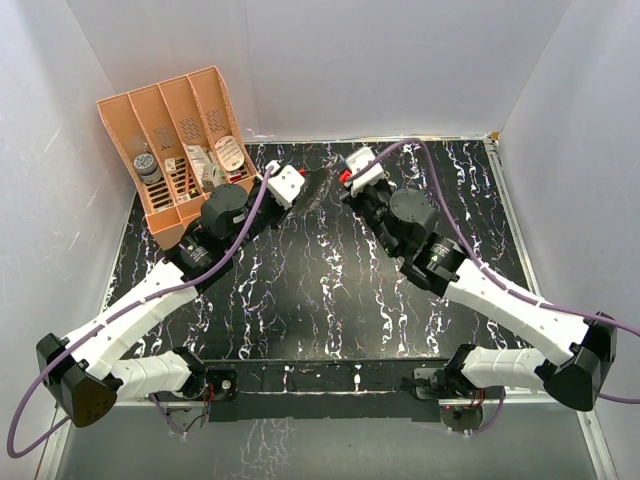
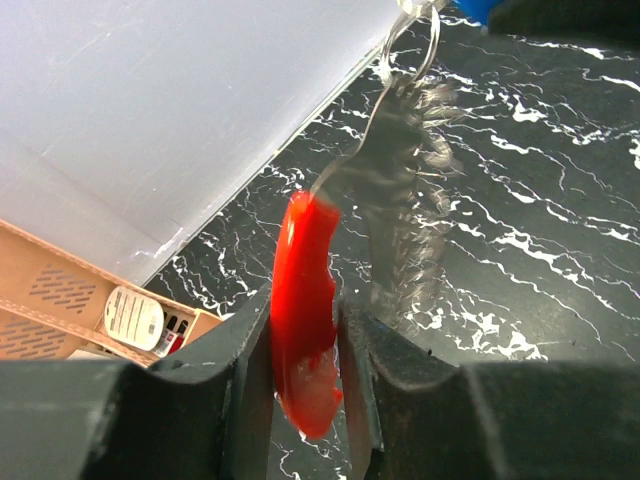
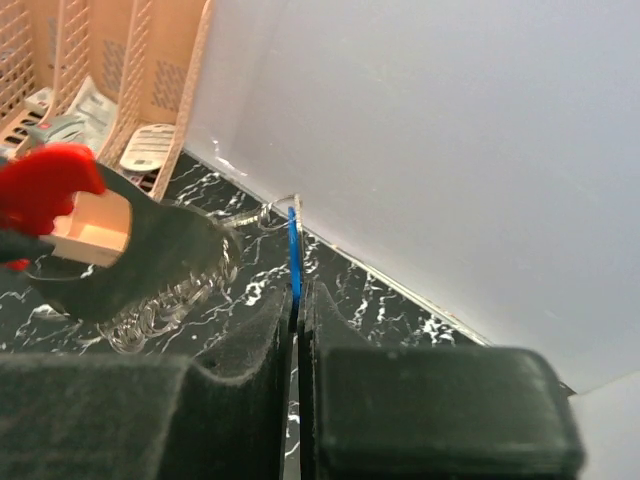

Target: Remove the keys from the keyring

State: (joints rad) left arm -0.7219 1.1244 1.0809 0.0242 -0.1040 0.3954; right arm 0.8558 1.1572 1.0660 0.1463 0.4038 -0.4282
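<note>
With the left gripper (image 2: 305, 328) letting go of the keyring (image 2: 300, 260) and the right gripper (image 3: 297, 300), at its 3 o'clock, pinching a key (image 3: 293, 245), slow twisting seems wisest.

Left gripper (image 2: 305, 335) opening, right gripper (image 3: 297, 300) clamped.

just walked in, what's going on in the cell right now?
Both arms are reaching to the far edge of the table. The left gripper is opening around the red fob of the keyring. The right gripper pinches a blue-headed key edge-on. The key looks attached to the keyring, so nothing is off yet.
</note>
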